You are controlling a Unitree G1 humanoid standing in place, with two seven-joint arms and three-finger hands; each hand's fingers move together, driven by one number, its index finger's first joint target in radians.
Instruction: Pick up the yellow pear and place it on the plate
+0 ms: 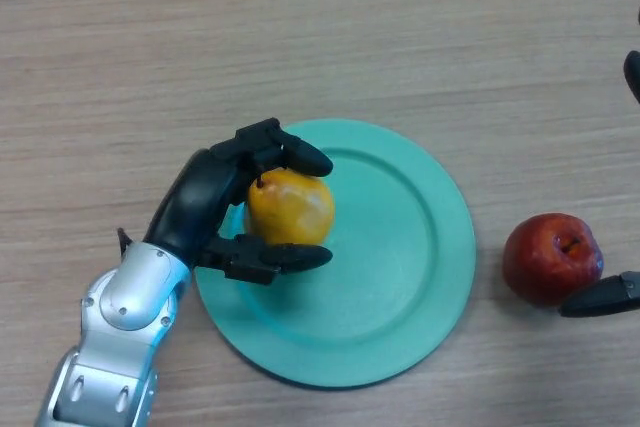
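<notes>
Our left robot hand (205, 209) curls around the yellow pear (289, 207) over the green plate (420, 247) (right robot hand (603, 298) barely visible; grip unclear)

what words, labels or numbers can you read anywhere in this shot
None: no readable text shows in the head view.
The yellow pear, the green plate and the red apple carry no sticker or print.
The left hand, fingers curled round the pear, and the right hand at the edge show no marking.
</notes>
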